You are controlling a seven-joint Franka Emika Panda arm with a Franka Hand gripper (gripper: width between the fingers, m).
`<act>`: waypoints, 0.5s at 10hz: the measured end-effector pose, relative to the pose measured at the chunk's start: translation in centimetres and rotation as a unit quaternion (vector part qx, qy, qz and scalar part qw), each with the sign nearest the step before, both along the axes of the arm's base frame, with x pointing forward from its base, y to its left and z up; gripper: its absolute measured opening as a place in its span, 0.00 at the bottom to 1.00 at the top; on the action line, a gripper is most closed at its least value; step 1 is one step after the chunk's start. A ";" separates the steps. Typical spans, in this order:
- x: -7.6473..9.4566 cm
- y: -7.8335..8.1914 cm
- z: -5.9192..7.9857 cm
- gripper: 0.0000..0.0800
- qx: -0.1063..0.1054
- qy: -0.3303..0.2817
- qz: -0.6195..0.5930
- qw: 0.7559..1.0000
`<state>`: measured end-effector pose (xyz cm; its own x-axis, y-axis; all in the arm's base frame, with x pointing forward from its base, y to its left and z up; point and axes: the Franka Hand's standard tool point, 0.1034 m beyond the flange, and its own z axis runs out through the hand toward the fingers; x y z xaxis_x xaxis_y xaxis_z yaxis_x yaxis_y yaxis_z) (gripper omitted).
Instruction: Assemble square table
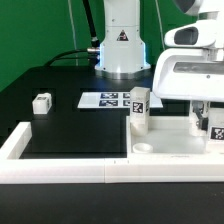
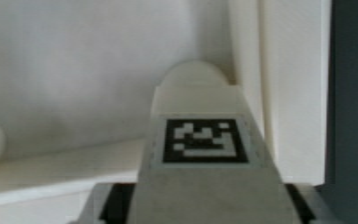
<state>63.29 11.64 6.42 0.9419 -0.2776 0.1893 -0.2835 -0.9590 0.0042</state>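
Note:
The white square table top (image 1: 172,146) lies at the exterior view's right, with a round corner socket (image 1: 143,148) near its front left corner. One white tagged leg (image 1: 138,108) stands upright at its far left corner. My gripper (image 1: 207,122) is over the right part of the top and is shut on another white tagged leg (image 1: 215,128). In the wrist view that leg (image 2: 202,130) fills the middle between my gripper (image 2: 208,208) jaws, over the top's white inner surface (image 2: 69,90) beside the raised rim (image 2: 279,80). A small white leg block (image 1: 41,102) lies on the black table at the left.
The marker board (image 1: 104,99) lies flat in front of the robot base (image 1: 120,50). A long white border rail (image 1: 60,168) runs along the front edge and up the left side. A green backdrop stands behind the table.

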 end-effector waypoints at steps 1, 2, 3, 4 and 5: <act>0.0 -0.1 0.0 0.36 0.002 0.000 -0.016 1.000; 0.0 -0.2 0.0 0.36 0.004 0.000 -0.032 0.999; -0.1 -0.5 0.0 0.36 0.007 0.001 -0.060 0.998; -0.2 -1.3 0.0 0.36 0.009 0.012 -0.092 0.996; -0.2 -1.6 0.0 0.36 0.012 0.016 -0.114 0.993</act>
